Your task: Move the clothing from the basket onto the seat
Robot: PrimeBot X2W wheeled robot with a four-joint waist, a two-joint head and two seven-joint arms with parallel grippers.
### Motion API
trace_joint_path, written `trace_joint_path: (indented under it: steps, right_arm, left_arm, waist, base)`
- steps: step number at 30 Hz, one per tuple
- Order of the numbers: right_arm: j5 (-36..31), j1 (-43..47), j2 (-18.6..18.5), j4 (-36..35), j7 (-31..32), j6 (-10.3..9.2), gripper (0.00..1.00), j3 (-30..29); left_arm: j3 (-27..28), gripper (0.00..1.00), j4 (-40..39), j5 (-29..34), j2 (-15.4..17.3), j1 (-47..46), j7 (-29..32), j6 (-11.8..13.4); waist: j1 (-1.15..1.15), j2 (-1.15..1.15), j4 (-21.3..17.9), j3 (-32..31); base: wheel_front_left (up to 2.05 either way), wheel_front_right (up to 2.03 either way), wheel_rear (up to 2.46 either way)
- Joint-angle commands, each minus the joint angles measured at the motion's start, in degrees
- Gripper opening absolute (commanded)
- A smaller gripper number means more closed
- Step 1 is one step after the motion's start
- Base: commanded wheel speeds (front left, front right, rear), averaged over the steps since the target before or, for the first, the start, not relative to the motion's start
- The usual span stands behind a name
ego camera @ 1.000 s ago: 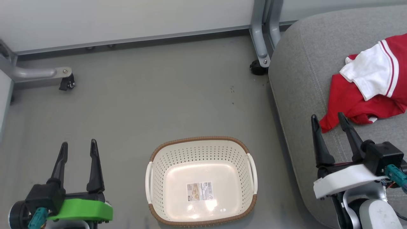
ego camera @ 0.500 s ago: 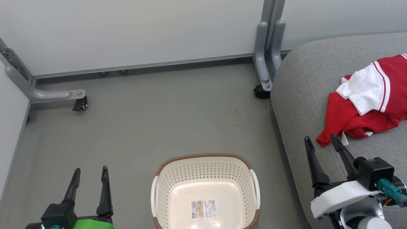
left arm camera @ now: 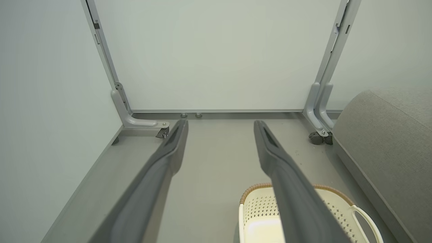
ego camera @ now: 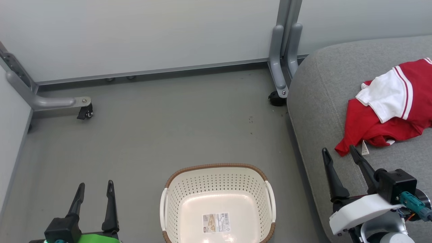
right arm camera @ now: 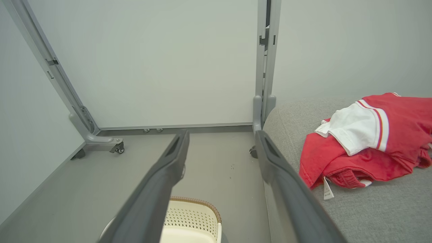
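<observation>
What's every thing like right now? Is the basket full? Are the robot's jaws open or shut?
basket: upright on the floor, empty but for a sticker.
clothing: heaped, crumpled, on the seat.
seat: bears the clothing.
left jaws: open, holding nothing.
right jaws: open, holding nothing.

The right gripper (right arm camera: 221, 135) points its 2 dark fingers (right arm camera: 158, 182) up from the bottom edge, spread wide apart with nothing held between them. Low between them lies the far rim of the basket (right arm camera: 194, 211), perforated and cream, on the grey floor (right arm camera: 84, 182). On the right, the clothing (right arm camera: 371, 152), red with a white panel, lies bunched on the seat (right arm camera: 371, 212), a small tag hanging at its near edge. Pale wall panels (right arm camera: 162, 67) on grey wheeled posts (right arm camera: 265, 67) stand behind.
</observation>
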Motion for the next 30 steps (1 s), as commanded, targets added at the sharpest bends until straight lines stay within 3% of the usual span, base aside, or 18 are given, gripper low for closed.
trace_joint_path:
  steps: [1, 10, 11, 14, 30]
  right_arm:
    - [0.28, 0.73, -0.16, -0.37, 0.08, 0.00, 1.00, -0.05]
    - [0.42, 1.08, -0.16, -0.63, 0.33, 0.00, 1.00, -0.14]
    - [0.29, 0.19, 0.07, 0.18, 0.26, 0.00, 0.00, -0.03]
    - [1.24, 0.33, 0.24, 1.24, 0.11, 0.00, 0.00, 0.16]
    - [20.05, -2.41, -1.04, 5.88, -0.15, 0.00, 0.00, 0.01]
  left_arm:
    - [0.12, 1.00, 0.06, 0.69, -0.07, 0.04, 0.00, -0.22]
    - [0.12, 1.00, -0.11, 1.20, -0.63, 0.05, 0.00, 0.20]
    - [-0.01, 0.00, 0.44, 0.41, -0.63, 0.03, 0.01, 0.15]
    - [-0.11, 0.00, 1.34, -0.51, -1.35, 0.06, 0.19, -0.04]
    - [3.52, 0.00, 2.85, -15.24, -3.48, -2.48, 4.15, -3.43]
  waist:
    - [0.00, 0.00, 0.01, 0.01]
    - [0.00, 0.00, 0.19, -0.12]
    - [0.00, 0.00, 0.19, -0.12]
    - [0.00, 0.00, 0.21, -0.12]
    - [0.00, 0.00, 0.44, -0.28]
  base:
    - [0.00, 0.00, 0.00]
    - [0.00, 0.00, 0.00]
    - [0.00, 0.00, 0.00]
    - [0.00, 0.00, 0.00]
    - [0.00, 0.00, 0.00]
